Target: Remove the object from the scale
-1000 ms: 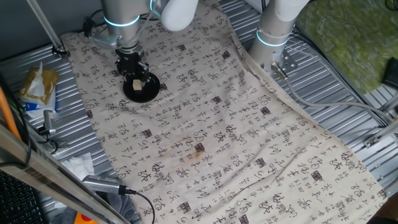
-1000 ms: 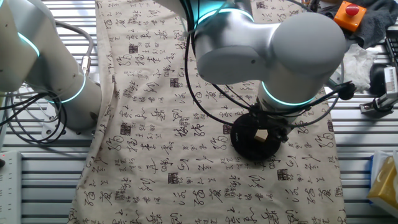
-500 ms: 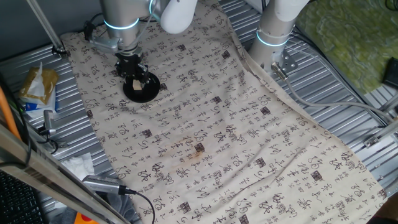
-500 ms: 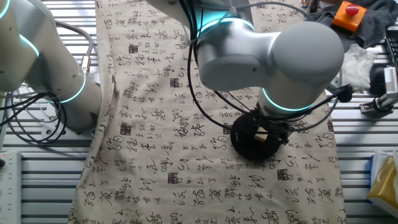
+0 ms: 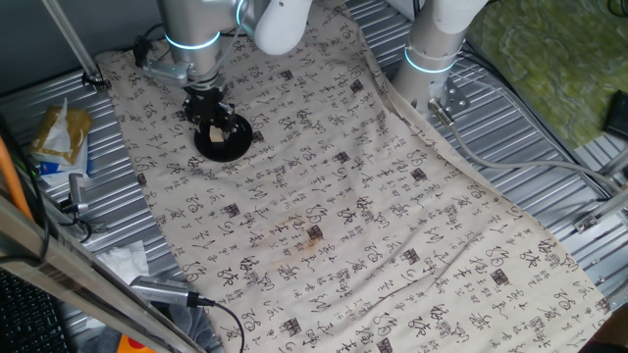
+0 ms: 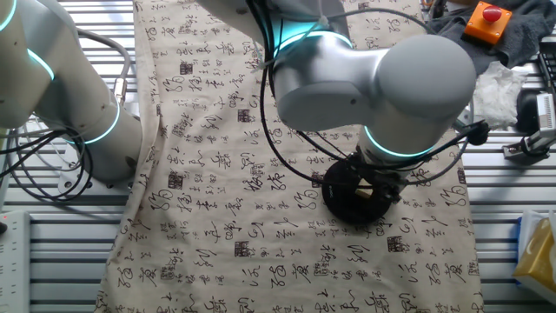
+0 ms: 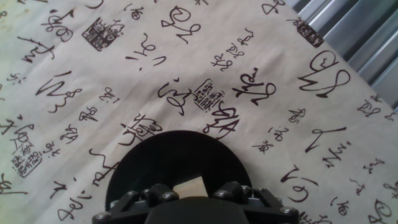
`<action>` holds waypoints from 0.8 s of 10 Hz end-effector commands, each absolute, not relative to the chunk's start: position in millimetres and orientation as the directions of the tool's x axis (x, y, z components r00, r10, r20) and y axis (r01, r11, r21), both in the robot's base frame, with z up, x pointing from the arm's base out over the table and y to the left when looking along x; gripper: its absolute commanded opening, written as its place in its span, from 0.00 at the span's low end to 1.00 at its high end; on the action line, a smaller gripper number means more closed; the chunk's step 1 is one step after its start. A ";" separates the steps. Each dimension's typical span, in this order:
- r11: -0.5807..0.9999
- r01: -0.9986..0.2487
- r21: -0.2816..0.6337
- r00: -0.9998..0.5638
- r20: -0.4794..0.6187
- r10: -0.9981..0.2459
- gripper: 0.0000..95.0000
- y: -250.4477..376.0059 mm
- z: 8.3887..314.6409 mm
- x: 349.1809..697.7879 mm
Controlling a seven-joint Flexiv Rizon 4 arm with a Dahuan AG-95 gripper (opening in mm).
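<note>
Two fingers of the gripper [image 7: 189,194] stand open at the tan cube [image 7: 190,187] on the black scale [image 7: 177,160]. Beneath lies a cream cloth [image 5: 392,206] printed with black characters, spread across a ribbed metal table [image 5: 535,137].

Glossy white and silver rounded arm [image 6: 373,74] segments, glowing cyan ring lights at the joints, thin black cables looping beside the wrist, small black two-finger gripper [image 5: 209,120], black finger mounts [image 7: 186,200] with round silver screw heads
</note>
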State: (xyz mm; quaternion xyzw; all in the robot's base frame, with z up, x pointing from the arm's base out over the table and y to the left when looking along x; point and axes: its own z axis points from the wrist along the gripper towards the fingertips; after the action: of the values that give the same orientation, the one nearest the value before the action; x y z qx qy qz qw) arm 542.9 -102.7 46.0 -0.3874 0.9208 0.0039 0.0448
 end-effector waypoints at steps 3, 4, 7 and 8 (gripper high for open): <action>0.727 -0.686 -0.029 -0.724 -0.083 -0.685 0.00 -102.7 45.0 540.9; 0.729 -0.683 -0.028 -0.725 -0.085 -0.683 0.00 -102.7 45.0 540.9; 0.734 -0.678 -0.027 -0.730 -0.086 -0.678 0.00 -102.7 45.1 541.6; 0.739 -0.674 -0.026 -0.735 -0.085 -0.673 0.00 -102.7 45.3 542.1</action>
State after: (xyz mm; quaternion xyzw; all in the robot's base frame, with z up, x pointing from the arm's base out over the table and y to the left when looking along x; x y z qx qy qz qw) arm 542.0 -102.5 45.6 -0.3608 0.9315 0.0035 0.0449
